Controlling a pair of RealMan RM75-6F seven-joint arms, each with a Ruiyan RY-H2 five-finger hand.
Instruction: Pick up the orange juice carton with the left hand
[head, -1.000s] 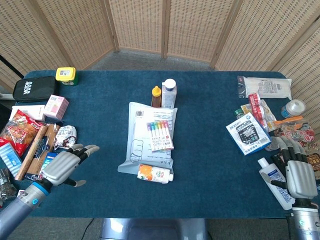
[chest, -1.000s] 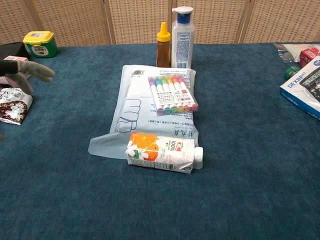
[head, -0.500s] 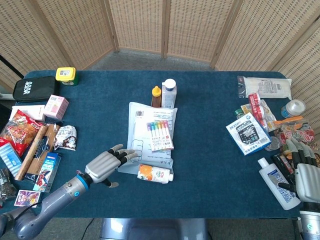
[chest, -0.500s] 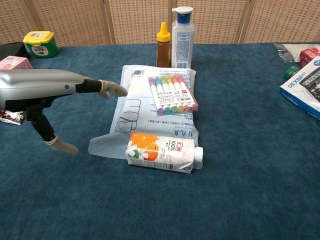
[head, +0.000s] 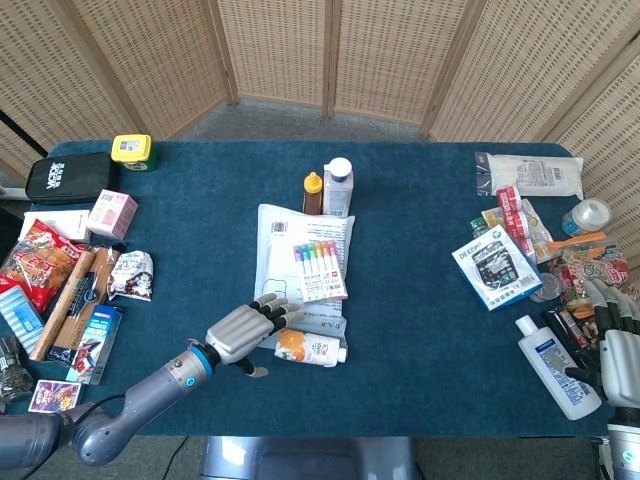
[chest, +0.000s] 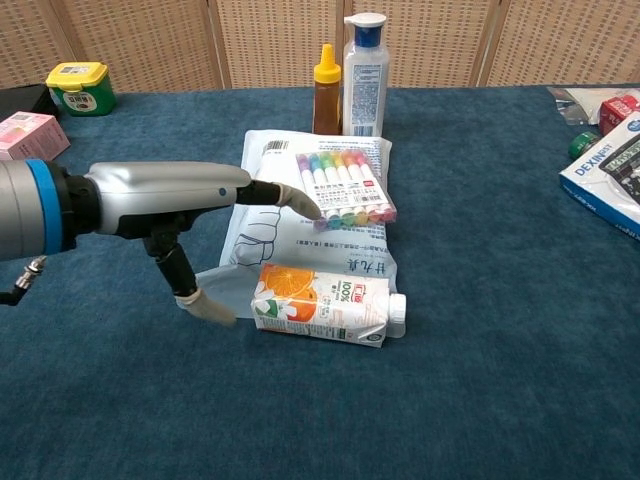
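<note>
The orange juice carton (head: 309, 348) (chest: 321, 303) lies on its side at the near edge of a pale plastic mailer bag (head: 296, 262) (chest: 270, 230), cap pointing right. My left hand (head: 243, 330) (chest: 190, 205) hovers open just left of the carton, fingers stretched toward the marker pack (head: 321, 270) (chest: 345, 188) above it, thumb (chest: 203, 304) hanging down beside the carton's left end. No contact with the carton shows. My right hand (head: 618, 350) sits open at the table's right edge, seen only in the head view.
A honey bottle (head: 313, 193) and a clear bottle (head: 338, 187) stand behind the bag. Snacks and boxes (head: 70, 270) crowd the left edge. A blue box (head: 494, 268), a lotion bottle (head: 552, 367) and packets fill the right side.
My left hand has swept rightward from the left side of the table to just beside the carton, fingers spread over the bag. The right hand has slid back toward the table's edge.
</note>
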